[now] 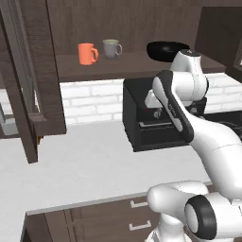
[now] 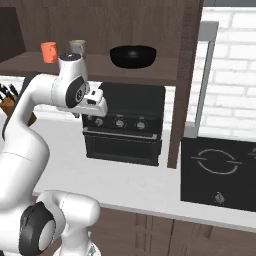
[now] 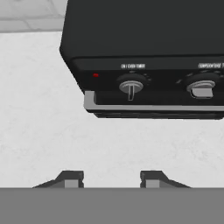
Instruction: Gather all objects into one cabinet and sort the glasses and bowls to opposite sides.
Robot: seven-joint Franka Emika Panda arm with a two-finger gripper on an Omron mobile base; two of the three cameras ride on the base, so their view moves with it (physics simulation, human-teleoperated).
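Hovering over the white counter point(image 3: 39, 131) before the black toaster oven point(image 3: 144, 57), gripper point(image 3: 111, 177) parted and grasping nothing. On the cabinet shelf point(image 1: 132, 66): orange mug point(image 1: 87, 53), grey-green mug point(image 1: 111, 48), black bowl point(image 2: 133, 56). Risk: clipping the oven top or shelf edge when rising, toppling mugs.

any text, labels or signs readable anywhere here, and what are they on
Small white label above the left knob on the black toaster oven: too blurred to read.
Small white label above the right knob: cut off and blurred, unreadable.
Curved white markings on the cooktop: symbols, no words.
Nothing legible on the orange mug, grey-green mug or black bowl.
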